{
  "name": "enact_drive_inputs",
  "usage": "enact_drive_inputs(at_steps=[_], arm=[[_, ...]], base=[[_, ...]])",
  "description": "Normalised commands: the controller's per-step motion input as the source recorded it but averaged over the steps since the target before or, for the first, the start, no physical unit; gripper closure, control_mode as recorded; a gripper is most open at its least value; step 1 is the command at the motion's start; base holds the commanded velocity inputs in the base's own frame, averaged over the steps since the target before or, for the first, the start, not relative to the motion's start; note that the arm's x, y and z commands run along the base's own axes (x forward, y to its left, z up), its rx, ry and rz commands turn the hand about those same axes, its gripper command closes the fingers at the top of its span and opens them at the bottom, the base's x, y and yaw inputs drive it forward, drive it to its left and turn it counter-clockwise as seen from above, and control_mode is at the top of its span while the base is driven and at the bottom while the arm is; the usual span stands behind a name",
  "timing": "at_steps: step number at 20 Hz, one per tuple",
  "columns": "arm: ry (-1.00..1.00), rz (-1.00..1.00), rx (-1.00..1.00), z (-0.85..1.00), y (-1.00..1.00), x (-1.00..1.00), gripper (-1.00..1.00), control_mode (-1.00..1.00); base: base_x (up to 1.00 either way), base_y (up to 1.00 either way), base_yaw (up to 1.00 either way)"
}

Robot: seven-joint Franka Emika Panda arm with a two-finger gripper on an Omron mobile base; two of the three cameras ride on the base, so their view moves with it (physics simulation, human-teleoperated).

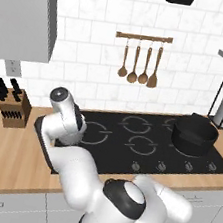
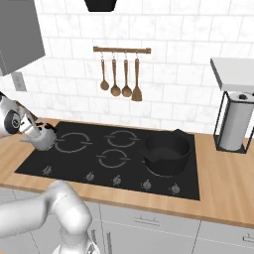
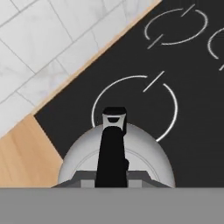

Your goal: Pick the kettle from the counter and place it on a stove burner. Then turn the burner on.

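Over the black glass cooktop (image 1: 177,159), left base view: light-brown wooden countertop (image 1: 6,153) left, wide black pot (image 1: 195,134) far right, open burners between.

Right base view: small light-grey metal kettle (image 2: 43,138) at the cooktop's left edge; end effector (image 2: 34,132) state unclear.

Hand view: rigid, smooth, probably light; best gripped by the black arched handle (image 3: 111,148).

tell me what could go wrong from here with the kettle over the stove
1. The kettle hangs at the near-left edge of the burner ring, not centred; released now, it may land half off the ring.
2. It sits close to the cooktop's left edge beside the counter, so a skewed drop could tip it.
3. The end effector's hold on the black handle is hidden, so slipping cannot be ruled out.
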Motion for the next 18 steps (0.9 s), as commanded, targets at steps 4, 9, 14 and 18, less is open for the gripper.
enact_drive_inputs(at_steps=[4, 9, 14, 18], arm=[[0.0, -0.29, 0.03, 0.15, -0.87, 0.71, 1.0, -1.0], [0.04, -0.14, 0.11, 0.29, -0.53, 0.99, 1.0, -1.0], [0.33, -0.02, 0.01, 0.02, -0.21, 0.8, 1.0, -1.0], [0.39, 0.0, 0.0, 0.0, 0.0, 0.3, 1.0, -1.0]], base=[[0.0, 0.0, 0.0], [0.0, 0.0, 0.0], [0.0, 0.0, 0.0], [0.0, 0.0, 0.0]])
